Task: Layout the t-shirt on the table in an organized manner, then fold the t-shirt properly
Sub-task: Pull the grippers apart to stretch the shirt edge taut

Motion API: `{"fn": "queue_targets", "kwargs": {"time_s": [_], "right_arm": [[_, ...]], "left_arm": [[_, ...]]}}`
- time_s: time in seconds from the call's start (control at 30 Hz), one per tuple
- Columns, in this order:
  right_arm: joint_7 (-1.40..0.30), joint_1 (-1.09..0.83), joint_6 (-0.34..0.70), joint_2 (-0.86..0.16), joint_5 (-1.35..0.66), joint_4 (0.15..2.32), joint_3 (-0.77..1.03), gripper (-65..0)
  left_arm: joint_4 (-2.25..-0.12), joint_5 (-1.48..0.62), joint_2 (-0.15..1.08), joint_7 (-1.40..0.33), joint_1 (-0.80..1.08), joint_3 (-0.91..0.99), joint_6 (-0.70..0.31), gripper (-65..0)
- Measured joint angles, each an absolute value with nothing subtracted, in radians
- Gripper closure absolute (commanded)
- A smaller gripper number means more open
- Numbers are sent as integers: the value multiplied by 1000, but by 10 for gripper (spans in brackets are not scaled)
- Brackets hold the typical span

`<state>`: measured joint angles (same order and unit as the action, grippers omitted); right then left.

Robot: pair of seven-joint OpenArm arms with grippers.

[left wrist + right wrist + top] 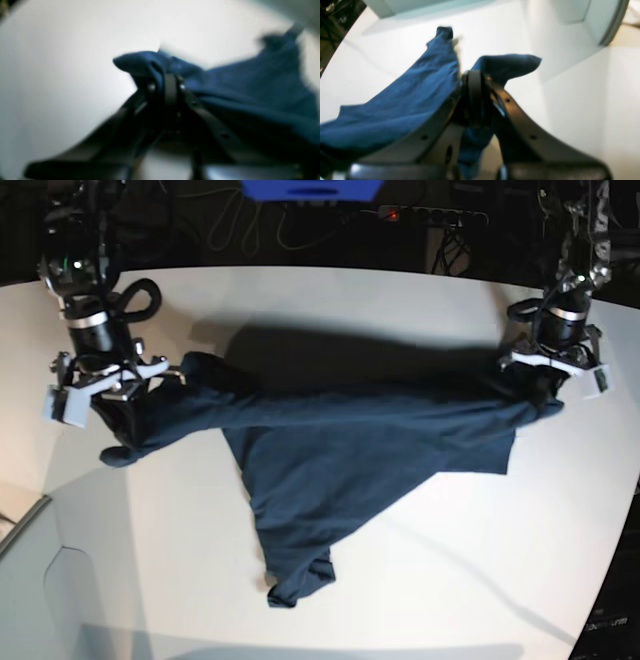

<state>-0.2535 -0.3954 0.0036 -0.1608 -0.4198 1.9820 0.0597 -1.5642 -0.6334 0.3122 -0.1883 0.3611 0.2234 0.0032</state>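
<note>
Two end effectors hold the t-shirt stretched between them above the white table. The right end effector is pressed together, pinching a fold of navy cloth, with a loose tip sticking out past it. The left end effector has cloth bunched at its tips; its view is blurred, but it grips the cloth. Between them the shirt sags, its lower part lying on the table toward the near edge.
</note>
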Motion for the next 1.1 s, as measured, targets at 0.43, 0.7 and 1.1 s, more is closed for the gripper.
{"fn": "queue_targets", "kwargs": {"time_s": [0.43, 0.7, 1.1], "right_arm": [[-255, -391, 4, -163, -420, 1950, 25, 0], [-250, -395, 4, -163, -420, 1950, 26, 0], [-251, -431, 4, -163, -420, 1950, 28, 0]], "left_arm": [[-1722, -640, 181, -362, 472, 387, -2, -418], [-1653, -633, 132, -349, 603, 455, 2, -418], [-1524, -634, 140, -351, 509, 354, -1, -416]]}}
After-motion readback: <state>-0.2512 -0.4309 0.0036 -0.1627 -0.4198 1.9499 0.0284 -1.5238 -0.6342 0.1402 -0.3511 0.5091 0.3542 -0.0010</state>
